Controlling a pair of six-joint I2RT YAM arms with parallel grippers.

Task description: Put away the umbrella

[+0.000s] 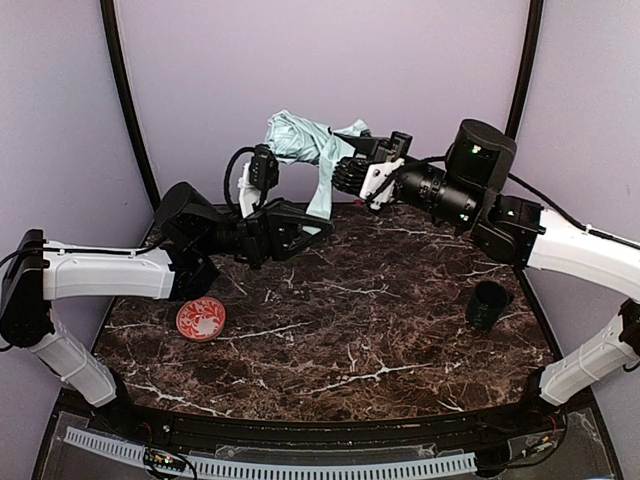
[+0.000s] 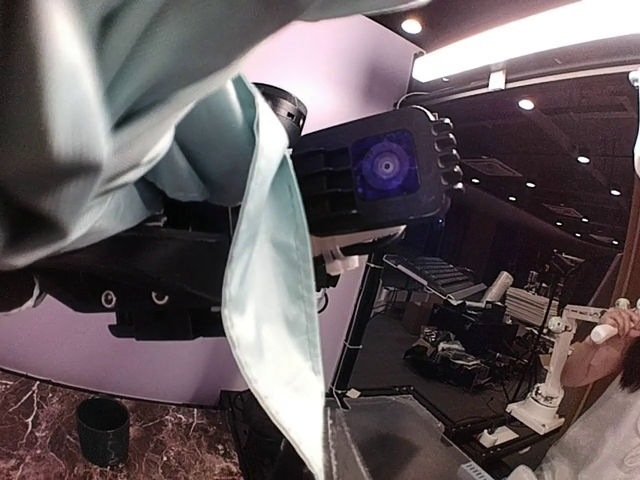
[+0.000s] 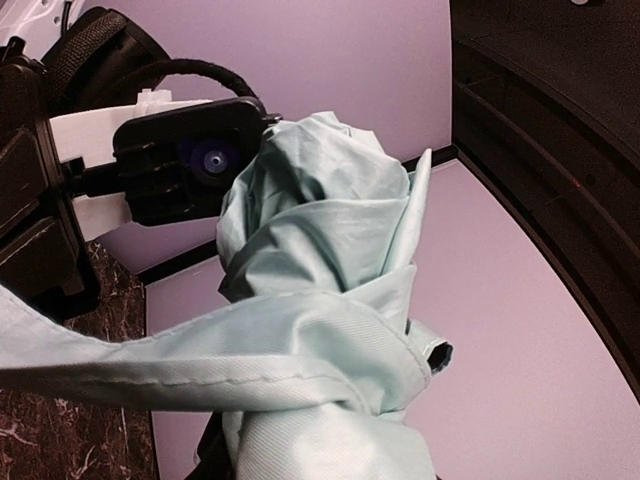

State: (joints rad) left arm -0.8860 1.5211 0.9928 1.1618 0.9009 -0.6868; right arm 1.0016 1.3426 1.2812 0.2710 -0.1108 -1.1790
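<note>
The umbrella (image 1: 298, 137) is a bunched pale mint bundle held up in the air at the back of the table. My right gripper (image 1: 346, 172) is shut on it from the right. In the right wrist view the umbrella (image 3: 320, 270) fills the middle of the frame and hides the fingers, with a band of fabric wrapped across it. A loose mint flap (image 1: 322, 196) hangs down from the bundle to my left gripper (image 1: 318, 224), which is shut on its lower end. In the left wrist view that flap (image 2: 270, 330) runs down to the bottom edge, and my fingers do not show.
A dark green cup (image 1: 488, 305) stands on the marble table (image 1: 350, 300) at the right, also visible as the cup (image 2: 103, 430) in the left wrist view. A red patterned dish (image 1: 201, 318) lies at the left. Purple walls close the back and sides.
</note>
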